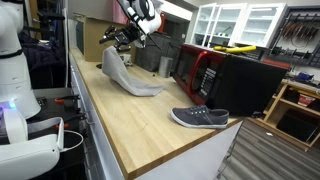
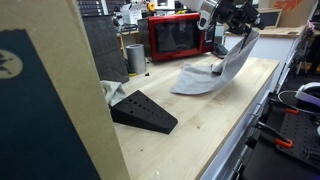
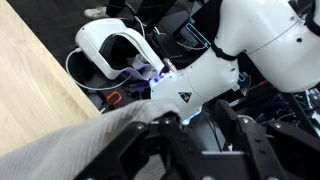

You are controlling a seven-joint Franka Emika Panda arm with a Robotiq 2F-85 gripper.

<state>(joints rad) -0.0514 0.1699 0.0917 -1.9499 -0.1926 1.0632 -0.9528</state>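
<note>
A grey cloth (image 1: 132, 78) (image 2: 212, 72) lies partly on the wooden table (image 1: 120, 125) (image 2: 200, 135). One end of it is lifted up to my gripper (image 1: 120, 40) (image 2: 232, 28), which hangs above the table's far part. In the wrist view the cloth (image 3: 70, 150) bunches against one finger (image 3: 140, 150). The other finger (image 3: 240, 140) stands apart from it with a gap between, so the gripper (image 3: 195, 135) looks open. Whether the cloth is still pinched I cannot make out.
A dark grey shoe (image 1: 200, 118) lies near the table's edge. A dark wedge-shaped object (image 2: 145, 110) sits near the other end. A red and black microwave (image 1: 205, 70) (image 2: 175, 35), a metal cup (image 2: 135, 57) and a cardboard box (image 1: 90, 35) stand behind the cloth.
</note>
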